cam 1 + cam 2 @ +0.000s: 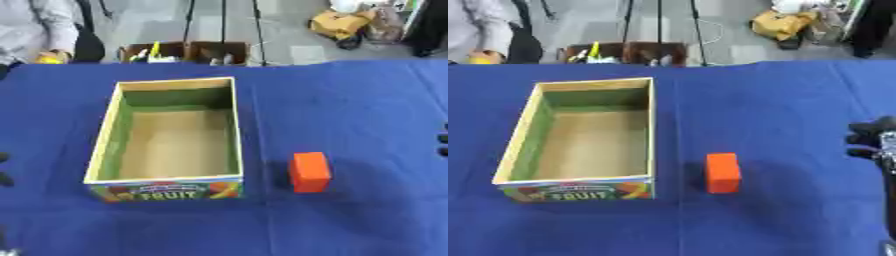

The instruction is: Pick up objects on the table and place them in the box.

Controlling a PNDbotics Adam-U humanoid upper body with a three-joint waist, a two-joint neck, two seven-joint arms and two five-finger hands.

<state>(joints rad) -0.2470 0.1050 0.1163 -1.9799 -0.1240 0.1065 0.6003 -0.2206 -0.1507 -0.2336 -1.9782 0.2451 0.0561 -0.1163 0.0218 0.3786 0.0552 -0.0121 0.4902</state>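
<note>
An open cardboard box [166,137], printed with the word FRUIT on its near wall, is being carried by a blue-covered table [350,100], left of the middle, with nothing lying inside it. An orange block [310,172] is lying on the cloth just beside the box's near right corner, apart from it. The right hand [871,139] is being held at the table's right edge, well apart from the block; its fingers are apart. Dark fingertips of the left hand [4,170] are being shown at the left edge, likewise apart.

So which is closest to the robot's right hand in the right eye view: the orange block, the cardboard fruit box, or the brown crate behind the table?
From the right hand:
1. Orange block, just left of it.
2. Cardboard fruit box, further left.
3. Brown crate, beyond the table's far edge.
</note>
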